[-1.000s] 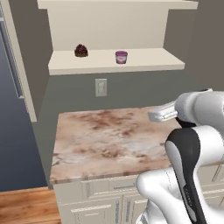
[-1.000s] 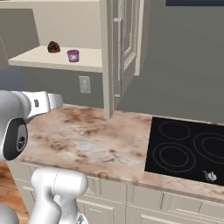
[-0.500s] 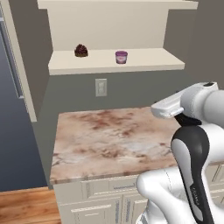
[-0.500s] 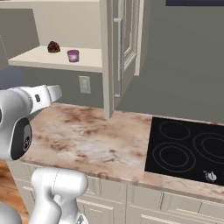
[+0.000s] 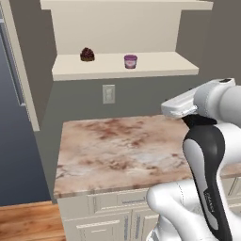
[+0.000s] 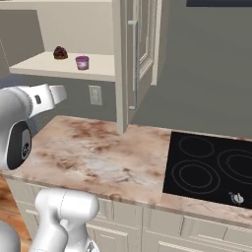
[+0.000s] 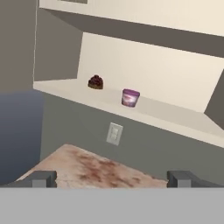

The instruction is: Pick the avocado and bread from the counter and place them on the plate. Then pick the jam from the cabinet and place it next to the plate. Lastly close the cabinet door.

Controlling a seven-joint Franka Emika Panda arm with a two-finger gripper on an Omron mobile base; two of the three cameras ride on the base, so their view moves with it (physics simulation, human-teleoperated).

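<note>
Jam [image 7: 130,97] sits on cabinet [image 7: 166,114] shelf; no label readable.

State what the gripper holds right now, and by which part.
Nothing is held. The two-finger gripper is open, its dark fingertips wide apart and bare.

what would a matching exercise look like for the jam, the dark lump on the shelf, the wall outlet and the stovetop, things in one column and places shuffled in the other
Things:
1. jam
2. dark brown lump
3. wall outlet
4. black stovetop

Places:
A. set into the counter below the open cabinet door
B. on the cabinet shelf, toward its left end
C. on the grey wall between shelf and counter
D. on the cabinet shelf, right of the lump

Pairs: 1-D, 2-B, 3-C, 4-A
</note>
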